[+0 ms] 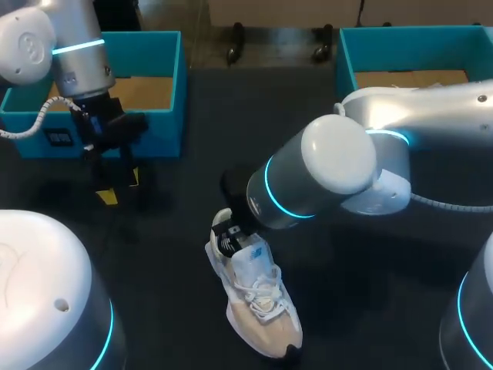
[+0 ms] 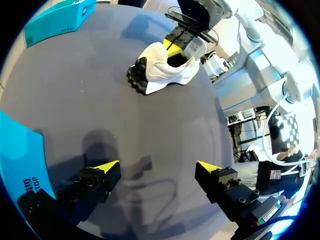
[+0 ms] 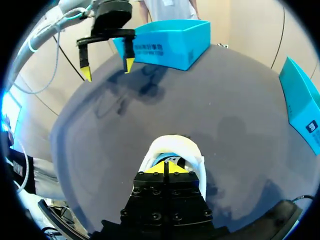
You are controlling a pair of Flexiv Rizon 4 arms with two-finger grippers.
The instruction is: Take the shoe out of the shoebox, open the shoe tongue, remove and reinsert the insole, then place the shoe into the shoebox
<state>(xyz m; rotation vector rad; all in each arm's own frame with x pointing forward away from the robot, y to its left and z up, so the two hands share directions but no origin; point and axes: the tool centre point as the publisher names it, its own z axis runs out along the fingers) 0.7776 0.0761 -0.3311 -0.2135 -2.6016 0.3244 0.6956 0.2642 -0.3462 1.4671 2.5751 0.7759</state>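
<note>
The right arm's fingers (image 3: 156,170) are closed tip to tip and sunk into the ankle opening of the sneaker (image 1: 266,316). Whether a thin layer such as the insole or tongue is pinched between them cannot be told. The shoe lies on its sole on the dark tabletop (image 1: 370,293), out of both boxes and well apart from them, toe toward the robot. It looks light, with a soft mesh and fabric upper that will buckle under a squeeze. The padded collar and heel counter look stiffer, and so does the rubber sole, so those are the better places to take hold when lifting. The insole is probably thin, floppy foam, best pinched at its heel edge. With only one arm on it, so light a shoe may drag or tip. The left arm's fingers (image 2: 106,168) hang wide open and empty above bare tabletop, just beside the left teal shoebox (image 1: 150,127). The other shoebox (image 1: 344,58) sits at the far right.
</note>
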